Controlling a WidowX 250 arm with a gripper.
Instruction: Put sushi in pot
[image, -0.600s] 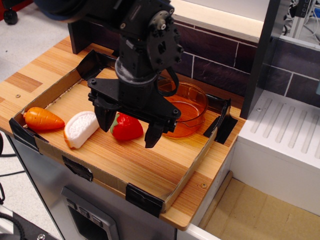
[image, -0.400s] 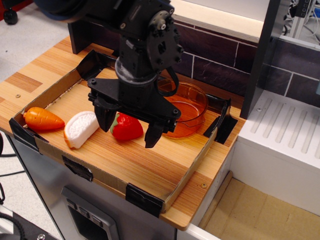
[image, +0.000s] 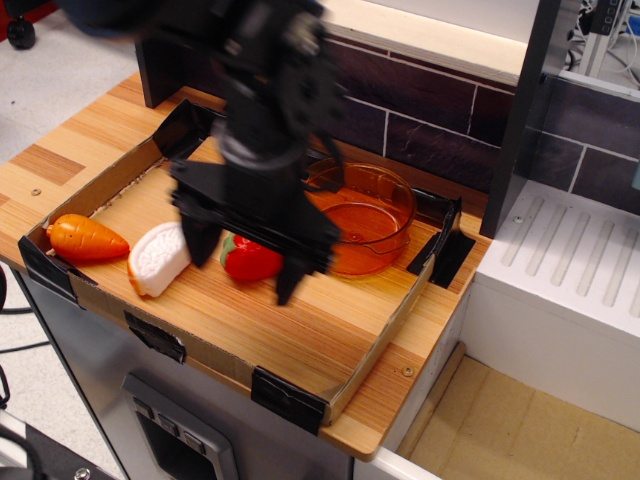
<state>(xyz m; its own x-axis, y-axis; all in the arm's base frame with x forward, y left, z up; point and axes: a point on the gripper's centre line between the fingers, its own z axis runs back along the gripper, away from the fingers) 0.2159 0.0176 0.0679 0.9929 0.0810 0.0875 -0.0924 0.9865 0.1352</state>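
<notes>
The gripper (image: 243, 262) hangs blurred over the strawberry (image: 250, 259), its jaws spread and holding nothing. The sushi (image: 157, 259) lies on the tray floor between carrot (image: 85, 238) and strawberry — long axis slanting up to the right, outside the pot (image: 365, 215).

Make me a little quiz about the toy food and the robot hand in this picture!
1. True or false: the sushi is already inside the pot.
2. Which toy lies between the open gripper fingers? A) carrot B) strawberry C) sushi
3. Fill in: the toy nearest the tray's left corner is the ____.

Key: 1 false, it lies on the tray floor, left of the strawberry; 2 B; 3 carrot.
</notes>
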